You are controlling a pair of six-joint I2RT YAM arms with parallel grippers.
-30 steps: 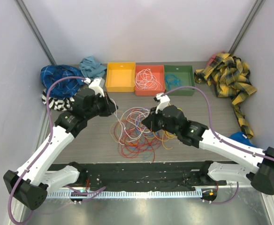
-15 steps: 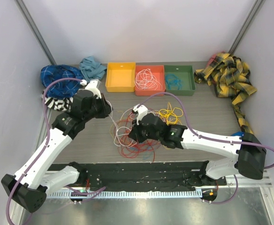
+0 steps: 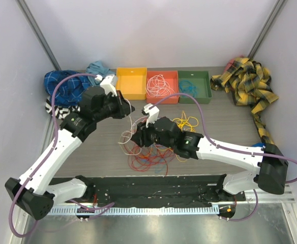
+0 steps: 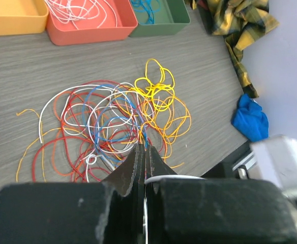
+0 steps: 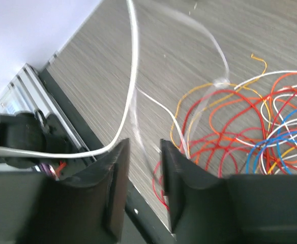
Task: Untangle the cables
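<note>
Pulling the white cable [image 4: 171, 177] pinched in the clenched left gripper [image 4: 142, 148] risks dragging the whole tangle [image 4: 113, 122] across the bench [image 4: 36, 66], because the right gripper [image 5: 144, 152] stands parted, pinning nothing.

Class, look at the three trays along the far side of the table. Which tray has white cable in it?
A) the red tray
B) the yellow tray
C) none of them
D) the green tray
A: the red tray holds a loose coil of white cable, while the yellow tray is bare inside and the green tray holds blue cable.
</note>
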